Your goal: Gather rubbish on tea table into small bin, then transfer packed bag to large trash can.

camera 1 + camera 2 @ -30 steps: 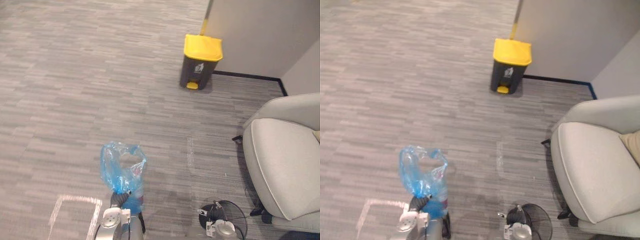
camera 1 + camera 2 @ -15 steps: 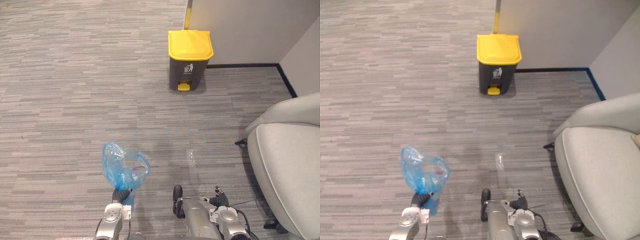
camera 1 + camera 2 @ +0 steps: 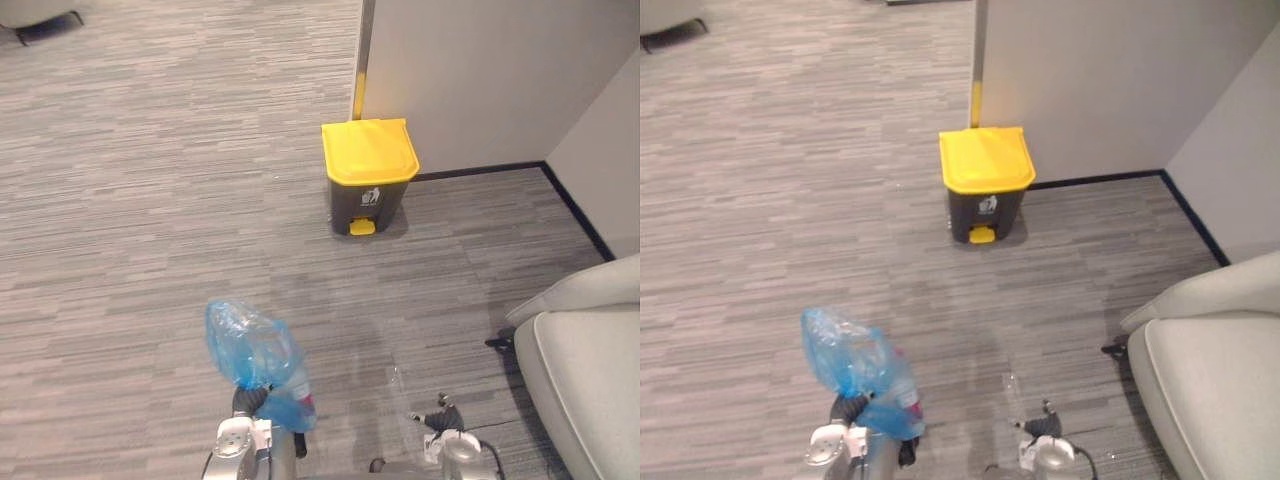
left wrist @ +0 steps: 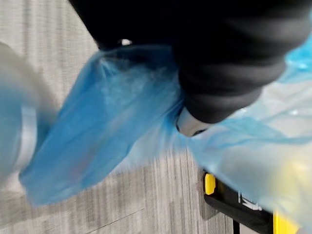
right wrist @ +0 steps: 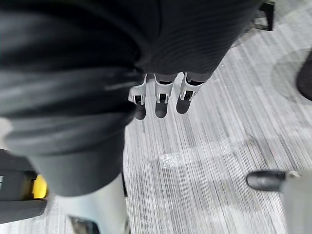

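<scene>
Packed blue bag (image 3: 250,345), held over the carpet well short of the yellow-lidded trash can (image 3: 368,175), its gathered neck clamped in the left hand (image 3: 247,401) — soft, light, probably tear-prone film, best gripped at that bunched neck — right hand (image 5: 156,100) relaxed, empty.

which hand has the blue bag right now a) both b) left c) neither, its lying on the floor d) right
B: the left hand is curled round the gathered neck of the blue bag, while the right hand holds nothing.
</scene>
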Robot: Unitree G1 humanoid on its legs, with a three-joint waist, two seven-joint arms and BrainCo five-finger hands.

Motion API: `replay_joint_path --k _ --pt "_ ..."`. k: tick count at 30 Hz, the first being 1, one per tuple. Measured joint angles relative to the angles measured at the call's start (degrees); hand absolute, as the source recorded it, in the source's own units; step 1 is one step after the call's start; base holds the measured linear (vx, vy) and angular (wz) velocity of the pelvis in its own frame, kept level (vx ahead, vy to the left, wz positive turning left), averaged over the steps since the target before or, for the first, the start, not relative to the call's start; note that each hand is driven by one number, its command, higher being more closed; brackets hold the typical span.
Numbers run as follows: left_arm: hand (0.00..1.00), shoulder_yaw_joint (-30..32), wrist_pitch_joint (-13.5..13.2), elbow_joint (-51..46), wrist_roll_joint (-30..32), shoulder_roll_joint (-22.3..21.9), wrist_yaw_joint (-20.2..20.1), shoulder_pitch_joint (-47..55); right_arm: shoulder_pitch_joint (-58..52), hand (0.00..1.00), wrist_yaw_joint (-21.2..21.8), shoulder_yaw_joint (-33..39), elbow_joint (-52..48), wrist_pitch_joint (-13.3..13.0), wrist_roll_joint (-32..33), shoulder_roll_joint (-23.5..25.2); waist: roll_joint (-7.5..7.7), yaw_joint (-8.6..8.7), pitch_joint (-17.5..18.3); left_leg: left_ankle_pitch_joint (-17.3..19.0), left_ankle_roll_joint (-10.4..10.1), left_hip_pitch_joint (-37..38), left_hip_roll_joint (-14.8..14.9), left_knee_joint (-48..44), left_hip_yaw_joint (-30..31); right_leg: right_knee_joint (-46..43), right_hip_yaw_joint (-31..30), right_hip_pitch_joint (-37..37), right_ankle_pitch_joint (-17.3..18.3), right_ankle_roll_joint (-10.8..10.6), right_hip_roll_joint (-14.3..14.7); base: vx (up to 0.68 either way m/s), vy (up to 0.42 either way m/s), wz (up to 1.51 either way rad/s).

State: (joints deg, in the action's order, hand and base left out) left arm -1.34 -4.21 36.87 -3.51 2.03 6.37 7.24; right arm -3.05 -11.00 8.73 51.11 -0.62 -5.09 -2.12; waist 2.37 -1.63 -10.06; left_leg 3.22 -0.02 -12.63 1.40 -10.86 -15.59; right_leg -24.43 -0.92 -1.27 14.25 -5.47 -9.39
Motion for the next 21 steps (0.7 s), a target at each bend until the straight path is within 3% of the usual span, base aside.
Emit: replay_joint_path --k 1,2,3,5,6,8,9,10,11,12,14,15,16,19,21 --pt "1.0 -0.8 0.1 0.0 0.0 0.1 0.0 0.3 0.0 0.0 0.1 -0.1 0.1 0.0 -0.1 0.1 0.09 0.22 0.0 1.5 0.2 3.1 -0.8 0.7 -0.5 -9.2 -0.8 3.1 -1.7 -3.7 -1.0 0.45 0.23 -0.25" --pt "1.0 -1.3 0.1 0.0 0.0 0.6 0.0 0.8 0.0 0.0 0.2 -0.4 0.1 0.0 -0.1 0.1 -0.03 0.31 0.0 3.0 0.3 5.7 -1.1 1.0 -1.2 -16.8 -1.1 5.7 -2.6 -5.7 -1.3 0.45 0.194 -0.26" --pt "1.0 -2.1 0.1 0.0 0.0 1.3 0.0 1.1 0.0 0.0 0.4 -1.2 0.1 -0.1 -0.3 0.1 -0.39 0.49 -0.2 4.4 0.7 8.6 -1.2 1.1 -1.4 -24.7 0.3 9.0 -2.3 -5.0 -1.4 0.44 0.166 -0.17" --pt "1.0 -2.5 0.1 0.0 0.0 2.7 0.1 1.0 0.5 0.0 0.5 -2.1 0.0 -0.2 -1.1 0.3 -0.69 1.33 -0.4 5.4 0.8 12.5 -1.2 2.3 -1.3 -29.9 4.1 13.5 0.0 -1.6 -1.5 0.43 0.075 0.06" --pt "1.0 -2.4 0.1 0.3 0.0 3.5 0.1 0.5 0.8 0.0 0.6 -2.1 -0.4 -0.5 -1.3 0.4 -1.07 1.84 -0.6 5.6 0.9 14.8 -0.9 3.8 -1.1 -29.0 6.9 16.8 1.8 0.2 -1.2 0.43 0.011 0.16" --pt "1.0 -2.1 0.1 1.2 0.0 3.9 0.2 -0.9 1.7 0.0 0.8 -2.1 -0.4 -0.7 -1.3 0.3 -1.3 2.12 -0.8 5.6 0.9 16.9 0.2 4.8 -0.9 -22.3 10.3 20.0 2.7 1.7 0.1 0.41 -0.072 0.17" --pt "1.0 -1.8 0.1 1.5 0.0 3.9 0.3 -1.4 2.3 0.0 0.8 -2.1 -0.4 -0.7 -1.3 0.2 -2.18 2.49 -1.4 5.6 0.8 18.1 1.2 4.8 -0.4 -15.0 12.2 21.3 1.9 2.5 1.2 0.39 -0.119 0.25" --pt "1.0 -1.8 0.1 2.0 0.0 4.0 0.4 -1.5 2.5 0.0 0.8 -2.1 -0.4 -0.8 -1.3 0.2 -2.03 2.68 -1.4 5.7 0.6 19.1 1.6 5.0 0.1 -8.9 13.0 21.3 0.0 2.8 1.9 0.49 -0.182 0.34" --pt "1.0 -1.9 0.0 2.3 0.0 4.1 0.6 -1.5 2.3 0.0 0.8 -2.3 -0.2 -0.8 -1.4 0.3 -1.67 2.84 -1.2 6.5 -0.7 20.6 1.3 5.3 0.6 0.8 12.9 20.2 -5.8 3.2 2.8 0.52 -0.208 0.45" --pt "1.0 -1.8 -0.2 2.5 0.0 4.9 0.7 -1.5 1.5 0.0 0.9 -2.3 0.3 -0.8 -1.2 0.1 0.55 3.01 -1.0 8.4 -3.2 22.9 -0.2 5.5 1.8 6.0 10.4 20.0 -14.3 7.5 2.4 0.53 -0.216 0.28" --pt "1.0 -1.7 -0.1 4.3 0.0 3.4 0.9 -1.9 2.7 0.0 0.8 -2.1 0.4 -0.9 -1.5 -1.4 -2.31 2.86 -0.7 10.1 -4.5 24.1 2.6 5.1 2.9 1.3 11.2 20.5 -9.7 7.4 4.2 0.41 -0.204 0.11" --pt "1.0 -1.9 -0.1 4.3 0.1 3.0 0.9 -2.1 2.8 0.0 0.8 -1.7 0.4 -1.0 -1.5 -2.0 -2.69 3.05 -0.9 10.0 -4.5 23.0 3.6 1.8 3.6 0.7 12.3 20.1 -7.8 7.8 4.3 0.38 -0.221 0.16" --pt "1.0 -1.9 -0.1 4.4 0.1 2.8 0.8 -2.1 2.6 0.0 0.9 -1.5 0.5 -0.9 -1.5 -1.9 -2.78 3.06 -0.9 10.1 -4.6 21.9 4.2 -1.0 3.8 0.8 12.8 19.5 -7.0 8.1 4.4 0.38 -0.25 0.22" --pt "1.0 -1.8 0.0 3.9 0.1 1.3 -0.2 -1.4 0.6 0.0 0.9 -0.9 -0.6 -0.6 -1.1 -1.1 -2.87 2.92 -1.3 9.9 -8.5 14.6 9.8 -24.1 3.6 4.9 13.5 11.4 -5.0 9.1 6.6 0.34 -0.187 0.12" --pt "1.0 -1.8 -0.1 1.8 0.0 0.1 -0.6 -0.3 0.2 0.0 0.8 -0.6 -1.1 -0.6 -1.1 -0.5 -2.37 2.0 -1.2 12.0 -7.6 10.7 12.4 -32.4 0.7 7.3 13.7 7.0 -4.4 9.6 7.1 0.32 -0.085 -0.18"
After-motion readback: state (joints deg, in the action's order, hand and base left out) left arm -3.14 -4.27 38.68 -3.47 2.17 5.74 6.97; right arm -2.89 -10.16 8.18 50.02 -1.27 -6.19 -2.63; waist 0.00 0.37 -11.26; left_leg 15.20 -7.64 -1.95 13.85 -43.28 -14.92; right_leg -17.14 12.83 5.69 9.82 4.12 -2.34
